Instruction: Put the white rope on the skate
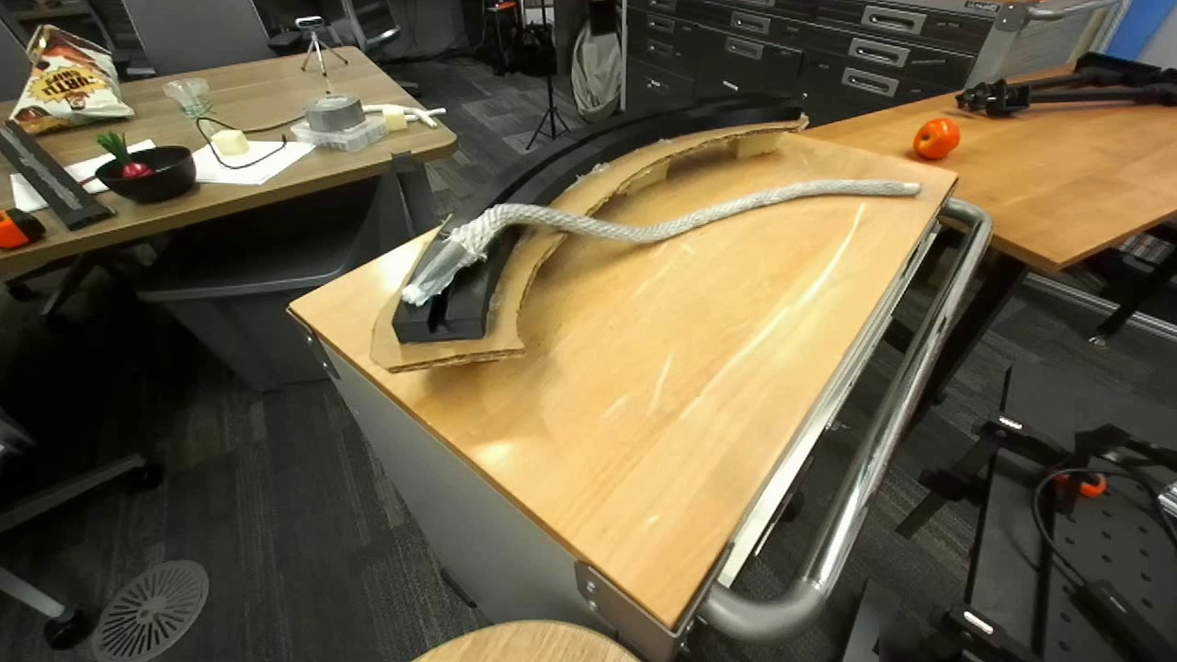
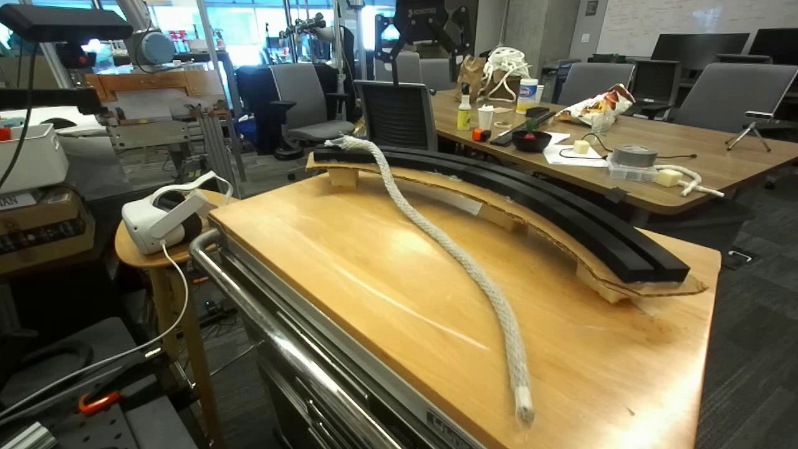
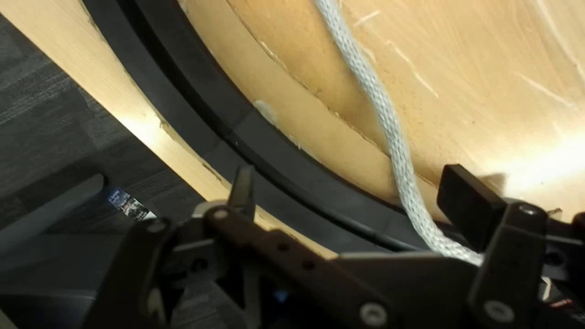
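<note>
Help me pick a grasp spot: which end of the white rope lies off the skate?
The white rope's neat end, resting on the wooden tabletop; its ragged end lies over the skate.

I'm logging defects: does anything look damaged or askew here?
Yes: the white rope looks frayed at its end over the skate, and veers off across the tabletop instead of following the curve. The cardboard beneath has ragged edges.

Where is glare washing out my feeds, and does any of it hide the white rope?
Wrist view: the wooden tabletop burns out toward the picture's right edge, clear of the white rope; the claw, not glare, hides part of the rope. Both exterior views: bright patches on the tabletop, none hiding the rope; in an exterior view, windows blown out behind.
</note>
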`<state>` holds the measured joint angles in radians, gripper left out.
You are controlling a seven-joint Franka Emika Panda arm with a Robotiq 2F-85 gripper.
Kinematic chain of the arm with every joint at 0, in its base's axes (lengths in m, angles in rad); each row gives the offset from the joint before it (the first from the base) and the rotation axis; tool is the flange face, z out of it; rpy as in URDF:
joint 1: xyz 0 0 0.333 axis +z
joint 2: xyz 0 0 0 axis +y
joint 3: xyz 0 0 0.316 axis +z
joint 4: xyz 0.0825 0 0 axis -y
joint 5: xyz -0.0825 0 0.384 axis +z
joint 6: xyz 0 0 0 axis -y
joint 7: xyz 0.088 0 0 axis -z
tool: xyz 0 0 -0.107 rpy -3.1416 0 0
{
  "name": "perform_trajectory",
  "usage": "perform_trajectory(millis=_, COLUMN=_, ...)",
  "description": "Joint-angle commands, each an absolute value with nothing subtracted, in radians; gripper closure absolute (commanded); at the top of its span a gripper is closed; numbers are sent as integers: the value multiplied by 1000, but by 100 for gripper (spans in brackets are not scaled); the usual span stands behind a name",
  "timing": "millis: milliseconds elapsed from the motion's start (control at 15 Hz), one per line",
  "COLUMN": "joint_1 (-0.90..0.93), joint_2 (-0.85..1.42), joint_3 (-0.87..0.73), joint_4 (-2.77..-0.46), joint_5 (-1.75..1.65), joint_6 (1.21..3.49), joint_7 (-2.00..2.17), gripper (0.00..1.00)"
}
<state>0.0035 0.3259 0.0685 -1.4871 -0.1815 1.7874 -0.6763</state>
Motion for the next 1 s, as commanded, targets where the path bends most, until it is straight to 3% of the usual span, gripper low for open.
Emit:
perform_trajectory(millis=0, joint_1=-6, joint_2=299, joint_3=60, joint_4=-1530, joint_5=-185, joint_6=1801, joint_7=-679, gripper=0)
perform_trajectory(millis=467, joint_1=-21, joint_2=291, joint_3=69, joint_4=-1583, joint_5=-177, joint_6=1856, joint_7=-791, gripper=0)
perform_trajectory(millis=733, joint_1=-60, joint_2=183, joint_3=60, joint_4=-1815, joint_5=-146, joint_6=2143, joint_7=-919, gripper=0)
perform_trajectory(millis=933, joint_1=-63, joint_2=144, joint_3=35, joint_4=-1984, joint_5=-88, joint_6=2329, joint_7=-758, gripper=0)
